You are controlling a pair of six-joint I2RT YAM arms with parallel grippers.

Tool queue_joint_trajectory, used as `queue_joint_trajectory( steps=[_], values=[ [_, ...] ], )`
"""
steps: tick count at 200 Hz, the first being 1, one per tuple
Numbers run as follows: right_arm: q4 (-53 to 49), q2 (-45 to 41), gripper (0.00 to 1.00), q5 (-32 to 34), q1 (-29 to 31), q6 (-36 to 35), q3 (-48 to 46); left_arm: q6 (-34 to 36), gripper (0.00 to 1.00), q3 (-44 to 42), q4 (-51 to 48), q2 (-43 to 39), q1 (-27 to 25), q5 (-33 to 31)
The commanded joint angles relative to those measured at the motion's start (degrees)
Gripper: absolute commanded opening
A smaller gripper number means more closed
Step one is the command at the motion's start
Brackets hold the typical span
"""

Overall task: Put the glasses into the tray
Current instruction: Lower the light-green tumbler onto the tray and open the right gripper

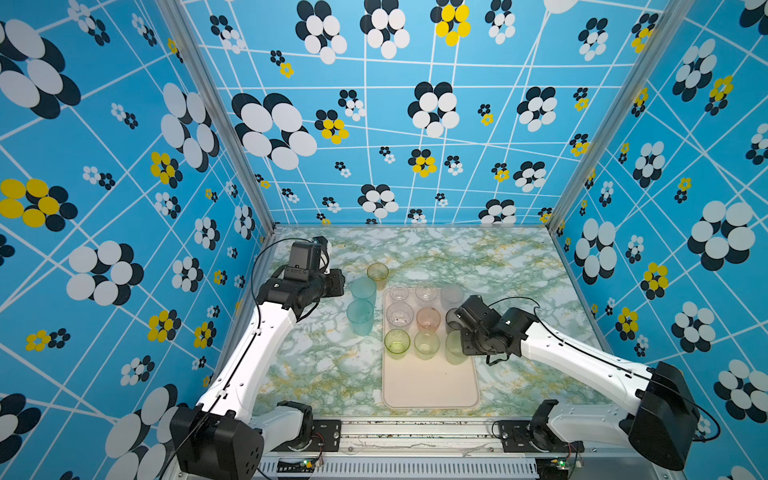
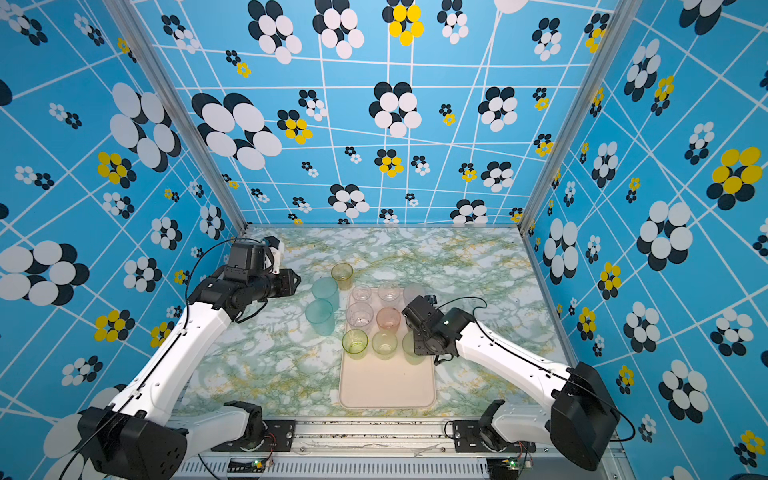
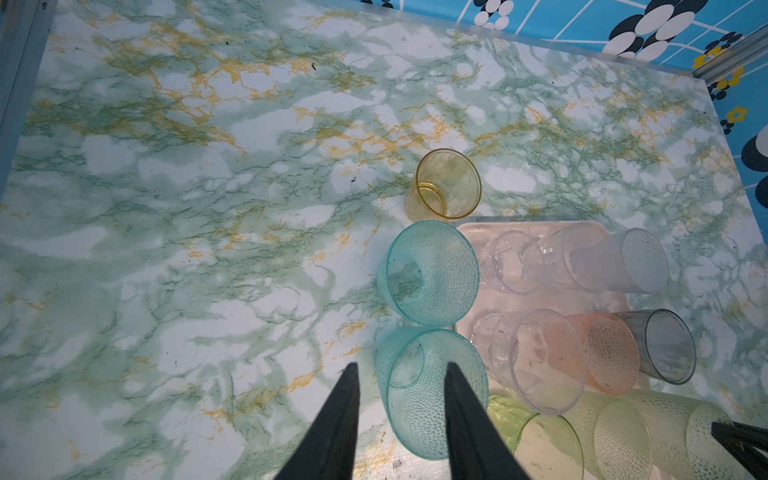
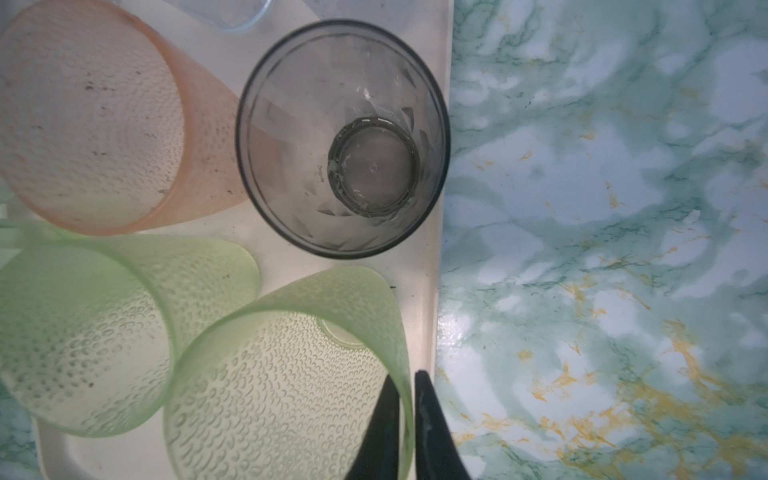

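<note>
1. The right gripper (image 4: 407, 374) has its fingers pressed close, pinching the wall of a pale green tumbler (image 4: 282, 374). One finger is inside the rim and one outside, a hold that likely keeps clear of the neighbouring glasses.
2. That tumbler sits inside the tray (image 4: 424, 270) at its right-arm edge, just beside a smoky grey tumbler (image 4: 345, 137).
3. The left gripper (image 3: 402, 365) is spread and holds nothing, hovering by the nearer teal tumbler (image 3: 436, 395), probably its next pick.
4. That one, the farther teal tumbler (image 3: 432, 270) and an amber tumbler (image 3: 446, 185) stand on the table (image 3: 208, 208), just outside the tray's left-arm edge and far corner.
</note>
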Motion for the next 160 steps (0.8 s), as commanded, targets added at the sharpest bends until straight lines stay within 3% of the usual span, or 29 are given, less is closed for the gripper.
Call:
queue_joint_trajectory(
  steps=[1,76,160],
  values=[
    [0.0,-0.7,0.17,0.2,-0.5,0.8,-1.2,0.8,0.36,1.7,-0.8,0.2,-0.5,-0.1],
    [-0.2,-1.9,0.21,-0.1,-0.6,0.6,-0.5,1.0,0.36,1.8,-1.0,0.6,-0.7,-0.2],
    [-4.1,-4.3,0.32,0.4,-0.8,-2.7,4.2,3.5,0.36,5.4,-3.3,2.5,-0.5,-1.8]
  ],
)
